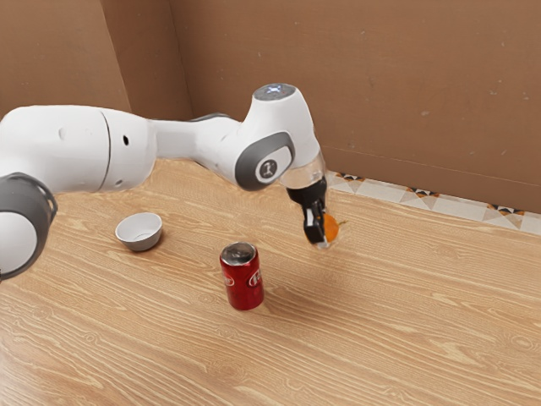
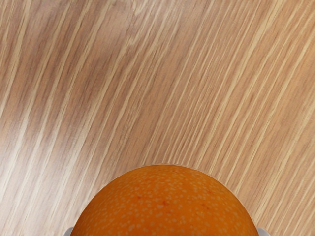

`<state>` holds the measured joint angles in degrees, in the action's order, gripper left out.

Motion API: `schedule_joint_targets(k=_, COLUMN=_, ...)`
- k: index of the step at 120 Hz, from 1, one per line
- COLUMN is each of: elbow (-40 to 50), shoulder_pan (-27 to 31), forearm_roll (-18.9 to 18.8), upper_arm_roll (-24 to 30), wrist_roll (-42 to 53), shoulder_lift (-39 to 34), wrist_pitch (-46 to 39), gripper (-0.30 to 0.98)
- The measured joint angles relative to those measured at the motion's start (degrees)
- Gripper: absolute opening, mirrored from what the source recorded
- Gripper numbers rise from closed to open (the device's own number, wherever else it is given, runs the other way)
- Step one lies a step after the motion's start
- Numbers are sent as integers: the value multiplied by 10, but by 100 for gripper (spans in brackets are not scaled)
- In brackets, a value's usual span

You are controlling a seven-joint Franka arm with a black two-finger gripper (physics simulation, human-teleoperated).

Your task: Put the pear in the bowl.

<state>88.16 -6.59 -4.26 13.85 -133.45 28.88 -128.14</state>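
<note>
Closest to me is the pear (image 1: 332, 227), orange and speckled, and my fingers (image 1: 314, 228) have it. They stand apart by the breadth of the fruit, one on each side of its round body, so I judge the grip closed on it rather than loosely around it. A broad hold across the fattest part makes sense: the sides there give both fingers something to press against. What I take for the stem pokes out toward the exterior view's right, so the pear seems to lie tilted in my grasp, not upright. It looks raised over the worktop (image 1: 406, 330), though how high I can't tell.

Farther off stands the red can (image 1: 244, 283), upright, in the exterior view's middle. It sits near the way I would go — reason enough to carry the pear high or swing around it, since a low pass could knock it over.

Past the can, toward the exterior view's left, the small pale bowl (image 1: 140, 240) waits upright with its mouth up, ready to take the fruit from above. It is small for a pear, so I should centre well over it and lower gently before letting go; a release near the rim might tip it or roll the pear out.

Beyond the worktop run patterned tiles (image 1: 439, 201) and the brown wall (image 1: 363, 85) — neither matters to this carry.
</note>
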Motion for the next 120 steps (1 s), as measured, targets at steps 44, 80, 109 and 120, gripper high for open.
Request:
schedule_joint_targets(k=44, elbow=-49, shoulder_pan=4, forearm_roll=90, upper_arm_roll=-189, wrist_roll=108, shoulder_lift=-38, wrist_pitch=158, gripper=29)
schedule_joint_targets(k=80, elbow=-1, shoulder_pan=16, forearm_roll=110, upper_arm_roll=-277, wrist_roll=190, shoulder_lift=-44, wrist_pitch=192, gripper=29)
schedule_joint_targets(k=109, elbow=8, shoulder_pan=87, forearm_roll=112, upper_arm_roll=-281, wrist_roll=240, shoulder_lift=-14, wrist_pitch=197, gripper=30)
schedule_joint_targets(k=120, elbow=8, shoulder_pan=105, forearm_roll=109, upper_arm_roll=-281, wrist_roll=256, shoulder_lift=-3, wrist_pitch=197, gripper=30)
